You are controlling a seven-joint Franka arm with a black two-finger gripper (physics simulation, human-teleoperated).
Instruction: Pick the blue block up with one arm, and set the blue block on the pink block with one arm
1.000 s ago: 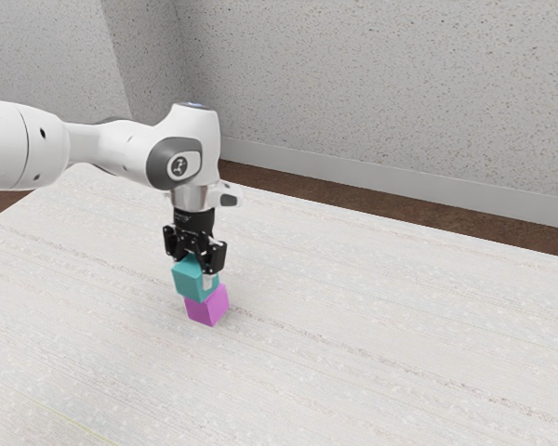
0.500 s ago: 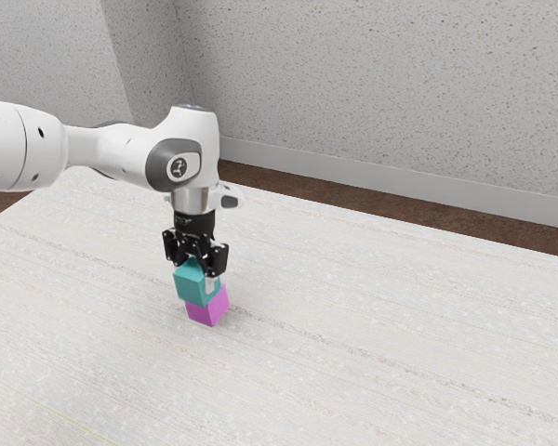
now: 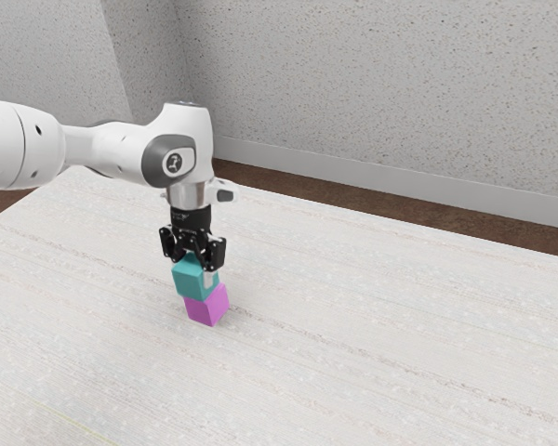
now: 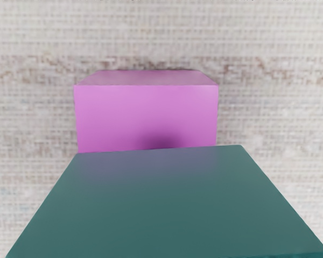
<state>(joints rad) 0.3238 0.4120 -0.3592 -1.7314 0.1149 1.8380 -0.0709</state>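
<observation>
big pale table point(image 3: 400, 353) w/ a faint wood grain fills most of the ext view, w/ a speckled grey wall point(image 3: 372, 84) behind it and a strip of dark floor point(image 3: 400, 206) at the wall's foot. the white arm point(image 3: 93, 153) comes in from the ext view's left and bends straight down at the wrist. under it the black gripper point(image 3: 193, 266) points vertically at the tabletop.

fingers are clenched on the blue block point(image 3: 192, 282), more teal than blue, one on each side of its upper part. the block hangs level, not tilted.

the pink block point(image 3: 207, 307) sits on the table right below. the blue block's lower edge meets its top in the ext view. can't tell whether it's resting there or a hair above.

key relation: the held block isn't centred over the pink one. it sits shifted toward the ext view's left, so part of pink's top on the ext view's right stays bare. the wrist view agrees: the blue block point(image 4: 167, 209) is directly under the hand, and the pink block point(image 4: 145, 115) pokes out past its far edge.

my read: this is the placing step, nearly done. overlap looks like enough to hold, but a small nudge toward the ext view's right before letting go would make the stack safer. main risk is the block tipping off the overhang side on release.
</observation>
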